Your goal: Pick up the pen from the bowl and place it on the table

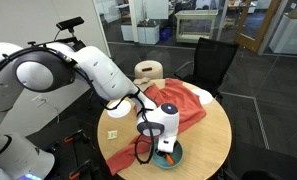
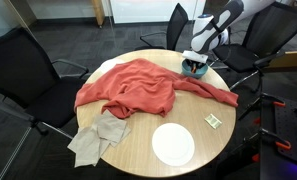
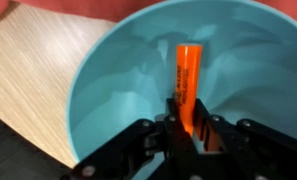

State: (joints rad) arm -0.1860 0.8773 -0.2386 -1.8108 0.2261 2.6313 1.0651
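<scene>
In the wrist view we see the bowl (image 3: 98,100) with the pen (image 3: 189,80) inside it. The pen's long axis runs straight away from the tool (image 3: 188,135) toward the far rim. The tool is drawn in narrow, its fingers clasping the pen's near end. In an exterior view the bowl sits near the edge of the surface (image 2: 138,140), just beside the cloth (image 2: 138,85).

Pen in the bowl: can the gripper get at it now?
Yes. The gripper is down inside the bowl, its fingers flanking the pen, nothing in the way; they clamp it.
</scene>
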